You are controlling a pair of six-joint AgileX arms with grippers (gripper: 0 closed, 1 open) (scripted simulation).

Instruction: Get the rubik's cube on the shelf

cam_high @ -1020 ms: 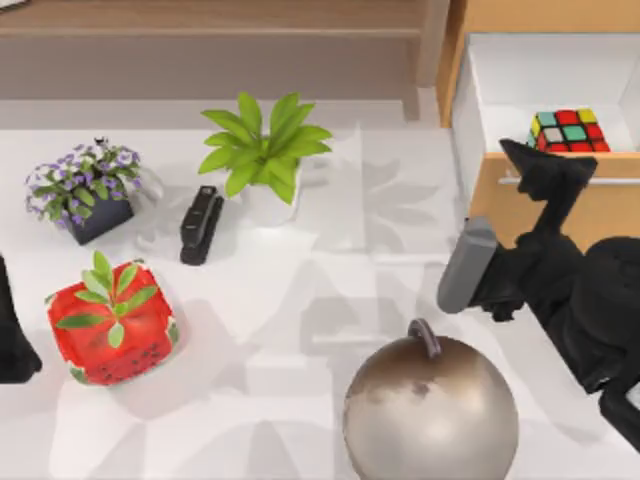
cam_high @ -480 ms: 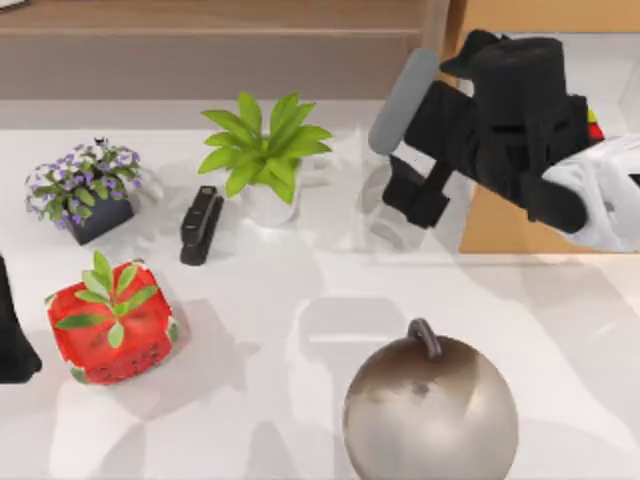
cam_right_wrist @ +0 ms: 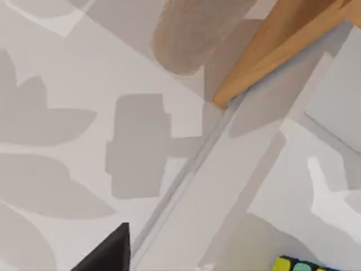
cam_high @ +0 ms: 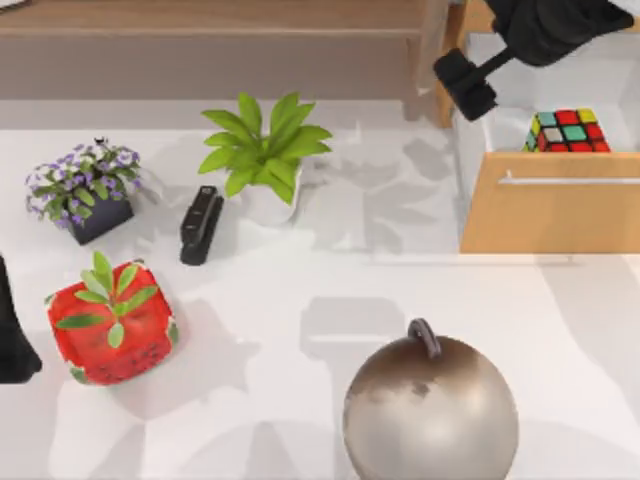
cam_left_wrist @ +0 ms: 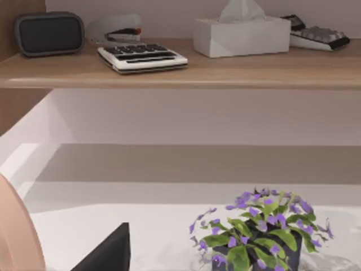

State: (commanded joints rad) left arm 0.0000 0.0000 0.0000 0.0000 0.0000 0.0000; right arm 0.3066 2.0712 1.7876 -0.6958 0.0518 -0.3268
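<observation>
I have the right arm (cam_high: pixel 545 30) up at the far right of the table, above the back of the open drawer (cam_high: pixel 548 215), and I cannot tell from here whether its fingers are released or clenched. The rubik's cube (cam_high: pixel 569 131) sits inside that drawer, near its front wall, with nothing holding it; the right wrist view catches just a yellow and teal corner of it (cam_right_wrist: pixel 296 264) at the frame's edge. The step in hand, as I judge it, is getting down onto the cube, so I would bring the arm forward over the drawer, line the fingers across two opposite faces, and descend straight so they clear the drawer front and side wall. The cube sits close to the front panel, so a tilted approach could knock the wood. The drawer holds nothing else that I can see. The shelf (cam_high: pixel 210 18) runs along the back to the left of the drawer cabinet, and the left wrist view shows its board (cam_left_wrist: pixel 186 70) carrying a speaker, a calculator, a stapler and a tissue box, so I would pick a bare stretch. My left arm (cam_high: pixel 14 340) stays parked at the table's left edge.
</observation>
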